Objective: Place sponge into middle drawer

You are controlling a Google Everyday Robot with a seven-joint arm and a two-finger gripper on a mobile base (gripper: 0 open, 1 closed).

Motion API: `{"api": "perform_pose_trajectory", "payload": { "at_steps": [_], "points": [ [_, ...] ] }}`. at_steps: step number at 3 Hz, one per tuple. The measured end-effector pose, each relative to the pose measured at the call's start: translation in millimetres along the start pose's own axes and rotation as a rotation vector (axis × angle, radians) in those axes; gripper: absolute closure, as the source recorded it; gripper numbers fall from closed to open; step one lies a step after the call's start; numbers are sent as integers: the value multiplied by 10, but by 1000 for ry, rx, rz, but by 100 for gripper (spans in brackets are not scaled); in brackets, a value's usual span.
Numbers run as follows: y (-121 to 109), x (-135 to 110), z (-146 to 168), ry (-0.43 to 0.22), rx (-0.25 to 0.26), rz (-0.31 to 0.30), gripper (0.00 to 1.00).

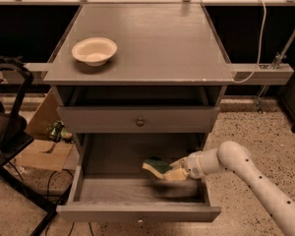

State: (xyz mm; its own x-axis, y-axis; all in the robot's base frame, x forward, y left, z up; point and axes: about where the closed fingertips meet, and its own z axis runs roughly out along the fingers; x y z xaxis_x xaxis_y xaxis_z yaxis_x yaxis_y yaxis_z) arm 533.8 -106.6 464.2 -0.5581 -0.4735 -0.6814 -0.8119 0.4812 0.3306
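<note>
Two things stand around our gripper (pixel 179 173): the closed upper drawer (pixel 137 119) just above, a cream bowl (pixel 94 50) far up-left. Our arm (pixel 246 176) reaches in low from the right, gripper releasing the sponge (pixel 157 167) at its left, inside the open middle drawer (pixel 137 213).

cabinet top (pixel 157 43): grey, level | bowl (pixel 94 50): sits on it, left side | jaws: inside middle drawer (pixel 117 191), releasing sponge (pixel 157 167)

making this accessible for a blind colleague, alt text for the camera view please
The robot's gripper releases the yellow-and-green sponge over the open middle drawer, reaching in from the picture's right. The drawer above is closed, and a cream bowl sits on the cabinet top.
</note>
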Motion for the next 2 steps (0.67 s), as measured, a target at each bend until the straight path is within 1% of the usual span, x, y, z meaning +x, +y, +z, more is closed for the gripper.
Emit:
{"api": "perform_pose_trajectory", "payload": {
  "at_steps": [2],
  "points": [
    [0, 0, 1, 0, 0, 0, 15]
  ]
}}
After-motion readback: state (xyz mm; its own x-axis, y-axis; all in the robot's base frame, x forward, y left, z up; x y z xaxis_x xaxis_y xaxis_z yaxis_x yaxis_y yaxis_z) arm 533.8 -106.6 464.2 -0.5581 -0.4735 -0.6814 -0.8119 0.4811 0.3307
